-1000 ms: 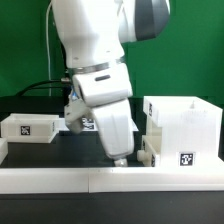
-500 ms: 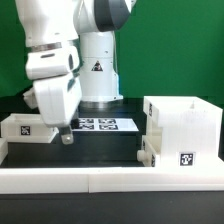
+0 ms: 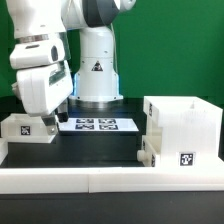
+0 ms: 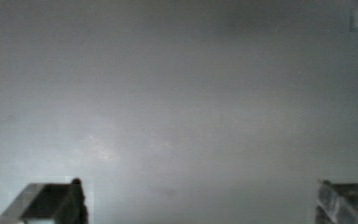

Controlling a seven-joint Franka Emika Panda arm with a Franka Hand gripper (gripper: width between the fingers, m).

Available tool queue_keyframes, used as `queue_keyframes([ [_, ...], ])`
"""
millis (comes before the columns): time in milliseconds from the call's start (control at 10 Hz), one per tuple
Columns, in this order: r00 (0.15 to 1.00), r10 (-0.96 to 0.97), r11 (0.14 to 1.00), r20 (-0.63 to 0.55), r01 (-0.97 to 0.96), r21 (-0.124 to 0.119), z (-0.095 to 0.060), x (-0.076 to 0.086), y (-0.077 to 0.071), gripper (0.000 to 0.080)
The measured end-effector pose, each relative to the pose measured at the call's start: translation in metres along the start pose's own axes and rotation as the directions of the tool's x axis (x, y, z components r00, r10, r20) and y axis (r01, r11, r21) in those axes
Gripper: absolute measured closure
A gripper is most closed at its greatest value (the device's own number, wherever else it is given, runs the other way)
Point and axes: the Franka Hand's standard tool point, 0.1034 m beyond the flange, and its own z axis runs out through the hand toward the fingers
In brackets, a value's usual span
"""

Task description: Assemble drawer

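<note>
The arm's fingers hang spread wide above the dark desk. In the wrist view only bare desk shows between the two tips, so they grip nothing. They are just beside one tray, which lies by the desk edge at the exterior view's left. Whether they touch it cannot be told. The shell stands upright near the front corner at the exterior view's right. The second tray sits low against its side. The marker board lies toward the back edge, and the rail runs along the front edge.
</note>
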Motion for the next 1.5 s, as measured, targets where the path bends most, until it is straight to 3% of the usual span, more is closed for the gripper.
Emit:
queue_keyframes([
  [400, 0.943, 0.334, 0.943, -0.006, -0.334, 0.002, 0.0, 0.001, 0.0, 0.015],
  [500, 0.925, 0.379, 0.925, -0.001, -0.379, -0.008, -0.003, -0.008, -0.006, 0.015],
  [800, 0.786, 0.618, 0.786, 0.008, -0.617, -0.041, -0.016, -0.029, -0.038, 0.015],
  [900, 0.724, 0.69, 0.723, 0.004, -0.69, -0.035, -0.019, -0.034, -0.047, 0.015],
  [1000, 0.705, 0.709, 0.704, 0.001, -0.709, -0.035, -0.017, -0.031, -0.044, 0.015],
  [1500, 0.428, 0.904, 0.428, -0.017, -0.904, -0.026, -0.016, -0.028, -0.045, 0.015],
])
